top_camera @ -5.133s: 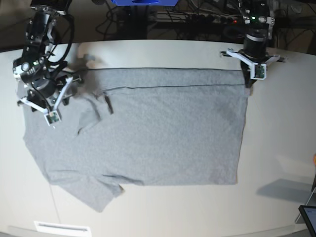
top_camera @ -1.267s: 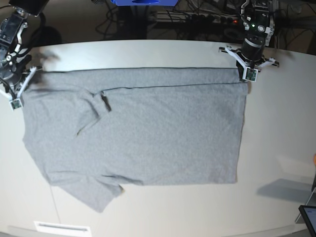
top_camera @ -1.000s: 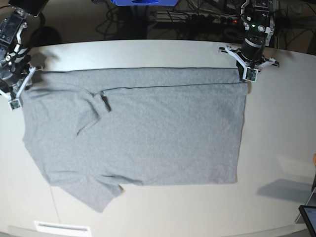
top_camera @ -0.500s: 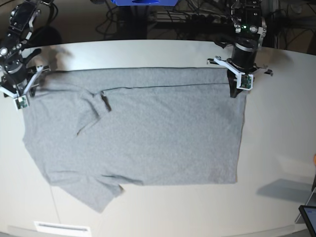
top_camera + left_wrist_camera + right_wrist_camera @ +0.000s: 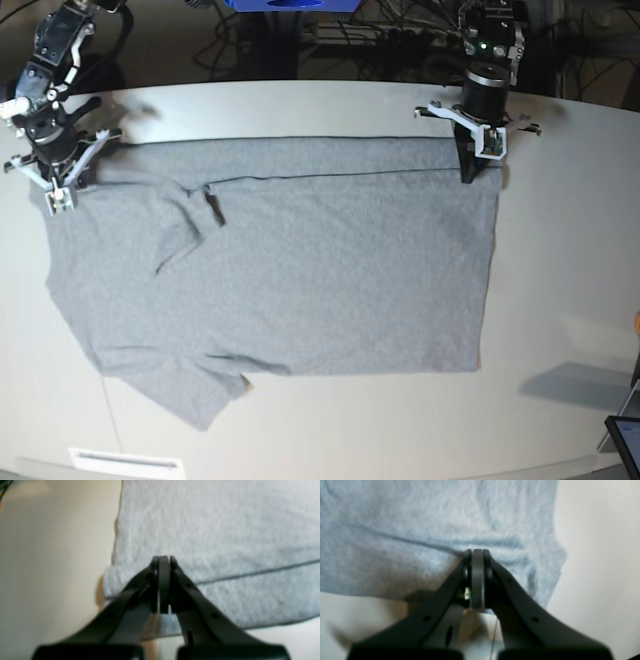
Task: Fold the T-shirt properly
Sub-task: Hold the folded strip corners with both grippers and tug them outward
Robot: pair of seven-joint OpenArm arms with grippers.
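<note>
the t-shirt (image 5: 290, 270) lies spread flat on the pale surface (image 5: 560, 260), plain grey side up, with its far edge folded over into a narrow band that runs between the two hands. a sleeve sticks out at the near corner below the right hand, and a small creased flap of cloth sits on the body a little way inward from that hand.

the left hand (image 5: 468, 172) stands at the far hem corner of the shirt, pointing down onto the folded band. in the left wrist view the left hand (image 5: 163, 585) has its jaws clenched together, tips held well above the grey cloth just beside the shirt's side edge; a dark seam line runs off from the tips across the fabric (image 5: 225, 530). whether any cloth is pinched between the tips cannot be told.

the right hand (image 5: 55, 195) is at the opposite far corner, over the shoulder end of the shirt. in the right wrist view the right hand (image 5: 477, 580) is also clenched, tips held above a wrinkle in the cloth (image 5: 420, 525), with the rounded edge of the fabric just to one side and bare surface beyond it. a grip on the cloth is not clearly visible here either.

past the far edge of the surface, behind both hands, lie dark cables (image 5: 400, 40).
</note>
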